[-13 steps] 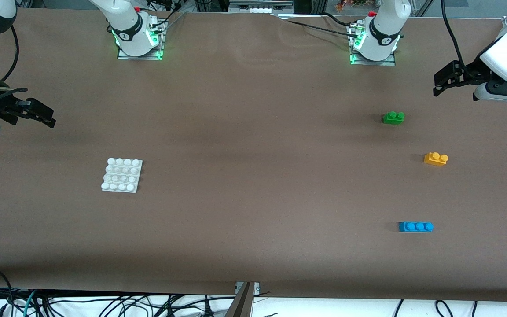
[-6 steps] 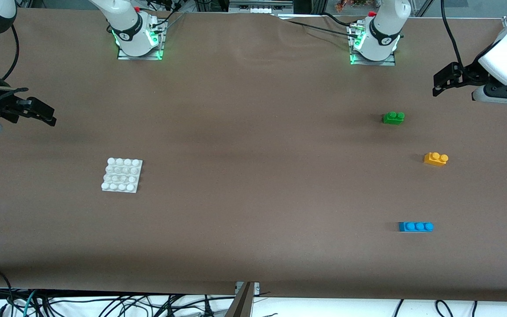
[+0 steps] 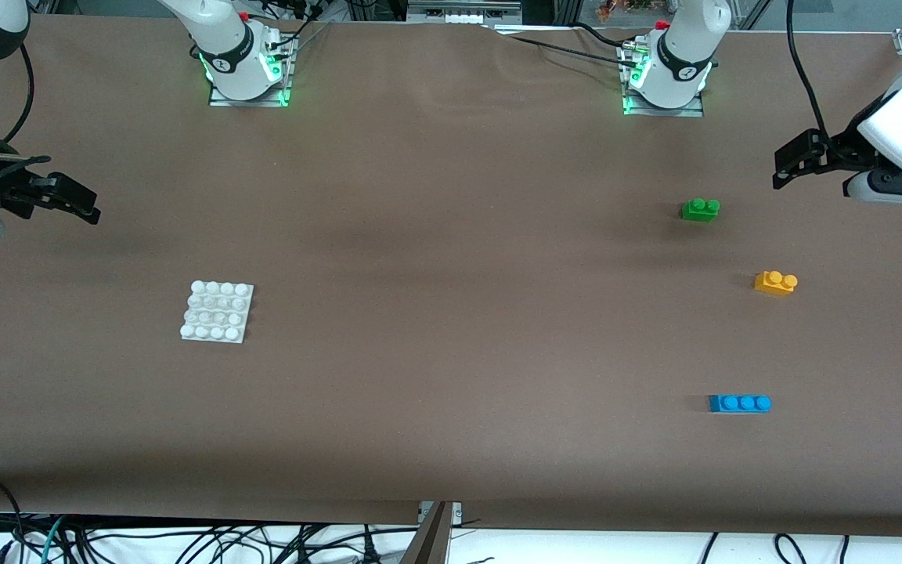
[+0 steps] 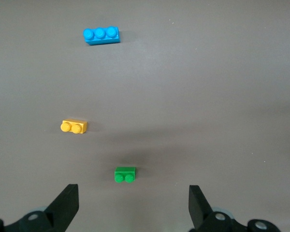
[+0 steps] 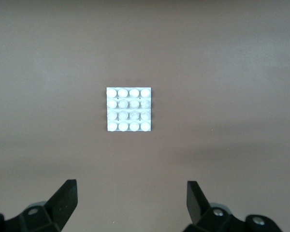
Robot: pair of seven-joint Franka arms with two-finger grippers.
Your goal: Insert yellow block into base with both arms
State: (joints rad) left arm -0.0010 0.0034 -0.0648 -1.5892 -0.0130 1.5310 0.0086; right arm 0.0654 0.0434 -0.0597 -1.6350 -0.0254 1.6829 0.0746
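Table [image 3: 451, 313], brown paper-covered, long and flat, carrying every item listed.

Arms, two, white with dark grey joints. Left gripper [image 3: 781, 160], black, two-fingered, held in the air over the table's edge at the left arm's end; jaws spread wide with nothing between them, as the left wrist view [image 4: 133, 210] shows. Right gripper [image 3: 84, 205], black, two-fingered, held in the air over the table's edge at the right arm's end; jaws likewise spread wide and bare in the right wrist view [image 5: 130, 205].

Base [image 3: 217, 311], flat white square plastic plate with a four-by-four grid of round studs, lying flat toward the right arm's end; studs bare.

Blue plastic brick [image 3: 739, 403], long, three studs, toward the left arm's end, well apart from the base and nearer to the front camera than it.

Yellow block [image 3: 775, 282], small yellow-orange plastic brick, two studs, resting on the table well apart from the base toward the left arm's end, slightly farther from the front camera than the base.

Green plastic brick [image 3: 701, 209], small, two studs, well apart from the base toward the left arm's end, farther from the front camera than the base.
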